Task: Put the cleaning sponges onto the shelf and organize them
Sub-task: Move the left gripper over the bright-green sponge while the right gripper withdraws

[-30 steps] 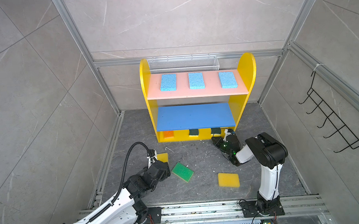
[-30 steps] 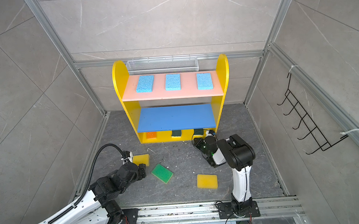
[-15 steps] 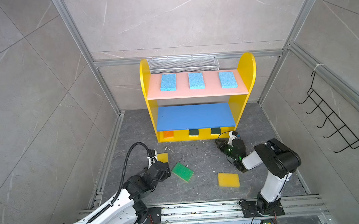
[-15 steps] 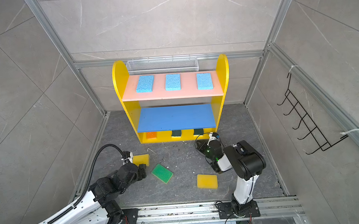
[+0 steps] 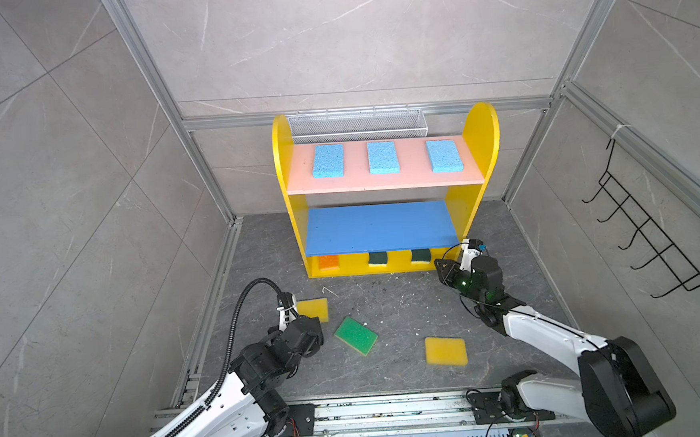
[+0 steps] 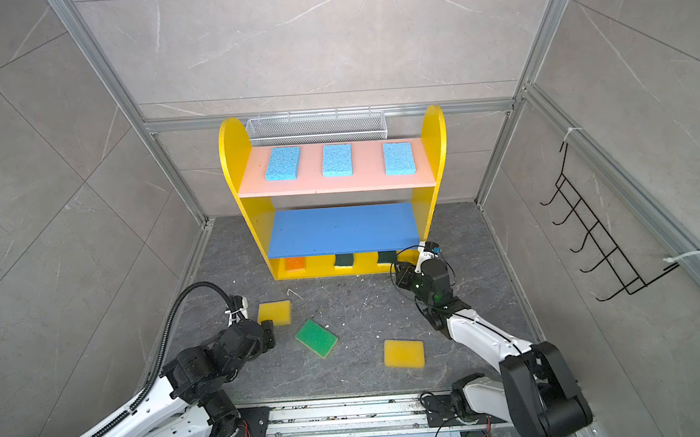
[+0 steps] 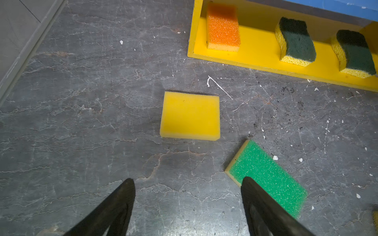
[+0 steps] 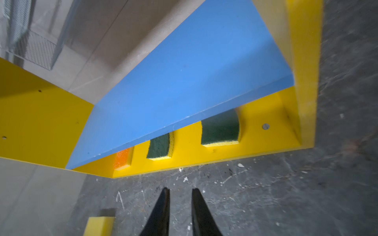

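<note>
Dark tabletop (image 5: 522,267) first: three sponges lie loose on it, in front of the shelf (image 5: 485,136) at the far side. The shelf's pink top carries three blue sponges (image 5: 383,157), and its bottom holds an orange sponge (image 5: 328,262) and two scourers (image 5: 378,258). The blue board (image 5: 378,228) is bare, and that slot looks low, so a sponge carried in tilted could catch the board's edge. Near left lies a yellow sponge (image 7: 190,116), just right of it the green sponge (image 7: 266,175), and well right the second yellow sponge (image 5: 446,350). The left end effector (image 7: 188,181) hovers wide open and empty, short of the yellow sponge, with one finger over the green sponge's corner, so a careless advance could shove the green aside. Flat foam may squash or slip out. The right end effector (image 8: 181,190), parted a crack and empty, sits close to the shelf's right corner. A swing there could bump it.
</note>
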`<control>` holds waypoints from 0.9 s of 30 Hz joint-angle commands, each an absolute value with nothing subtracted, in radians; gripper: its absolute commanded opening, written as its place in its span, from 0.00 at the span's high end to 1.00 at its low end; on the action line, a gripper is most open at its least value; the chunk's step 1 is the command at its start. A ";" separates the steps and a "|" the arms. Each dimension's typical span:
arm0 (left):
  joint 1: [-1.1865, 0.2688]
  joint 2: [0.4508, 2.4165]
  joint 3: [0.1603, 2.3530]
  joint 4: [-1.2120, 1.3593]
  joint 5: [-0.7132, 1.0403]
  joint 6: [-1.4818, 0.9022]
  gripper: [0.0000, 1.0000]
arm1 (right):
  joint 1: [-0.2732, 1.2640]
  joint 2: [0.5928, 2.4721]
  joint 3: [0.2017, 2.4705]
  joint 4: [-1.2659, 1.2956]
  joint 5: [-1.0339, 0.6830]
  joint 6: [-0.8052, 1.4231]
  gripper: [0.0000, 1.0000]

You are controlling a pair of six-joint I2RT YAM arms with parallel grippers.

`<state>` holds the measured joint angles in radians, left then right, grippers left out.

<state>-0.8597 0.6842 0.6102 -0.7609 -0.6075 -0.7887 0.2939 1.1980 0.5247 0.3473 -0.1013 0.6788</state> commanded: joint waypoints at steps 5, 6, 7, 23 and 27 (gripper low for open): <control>-0.864 0.776 0.710 -0.824 -0.651 -0.806 0.13 | 0.294 1.057 0.558 -0.029 -0.080 0.592 0.58; -0.864 0.790 0.718 -0.824 -0.648 -0.815 0.13 | 0.295 1.030 0.561 -0.057 -0.078 0.582 0.56; -0.864 0.805 0.726 -0.820 -0.643 -0.819 0.13 | 0.296 1.009 0.562 -0.077 -0.079 0.574 0.53; -0.961 1.053 0.781 -0.740 -0.612 -0.953 0.12 | 0.294 0.836 0.608 -0.318 -0.083 0.503 0.02; -1.018 1.130 0.808 -0.739 -0.622 -1.007 0.12 | 0.294 0.820 0.626 -0.382 -0.042 0.526 0.01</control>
<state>-0.9867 1.0935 0.7593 -0.7547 -0.6006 -0.9348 0.2939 0.8326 0.5869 -0.3054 -0.0807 0.5201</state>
